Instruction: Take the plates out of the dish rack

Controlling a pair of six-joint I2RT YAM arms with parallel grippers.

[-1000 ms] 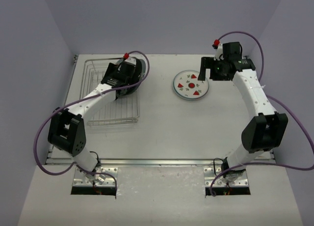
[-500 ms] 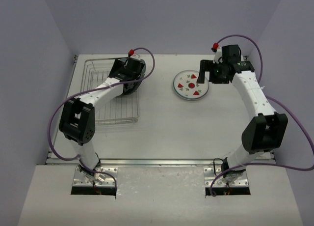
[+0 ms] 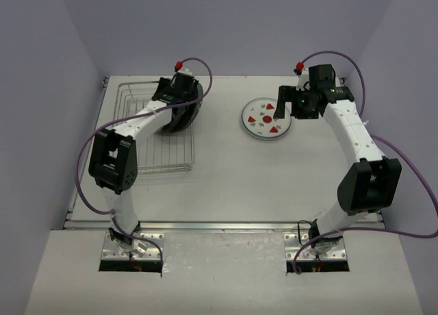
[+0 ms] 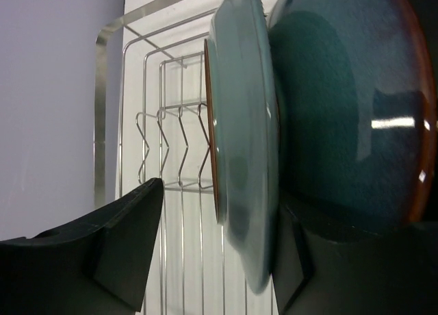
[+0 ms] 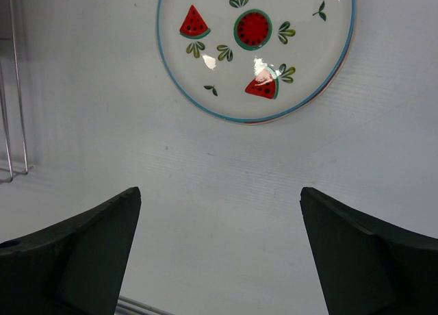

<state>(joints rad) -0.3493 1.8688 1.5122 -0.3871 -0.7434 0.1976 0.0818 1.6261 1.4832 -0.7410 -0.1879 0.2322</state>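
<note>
Three plates stand on edge in the silver wire dish rack (image 4: pixel 152 133): a grey-blue plate (image 4: pixel 246 157) and, to its right, a dark teal plate (image 4: pixel 342 123) and another dark one. My left gripper (image 4: pixel 222 198) is open and straddles the grey-blue plate. One finger sits between the grey-blue and teal plates. The other finger (image 4: pixel 130 226) is apart from the plate's left face. From above, the left gripper (image 3: pixel 179 96) is at the rack's (image 3: pixel 147 140) back right corner. A white plate with red watermelon shapes (image 3: pixel 266 118) lies flat on the table. My right gripper (image 5: pixel 219 192) hangs wide open beside it, holding nothing.
The rack's raised wire side and zigzag dividers (image 4: pixel 171 147) lie left of the plates. A rack wire (image 5: pixel 17 89) shows at the left edge of the right wrist view. Purple cables loop from both arms. Walls close in the table (image 3: pixel 233 178) at the back and sides.
The left arm has reached farther back over the rack and its jaws have narrowed round the grey-blue plate. The right gripper has barely shifted and stays open.
</note>
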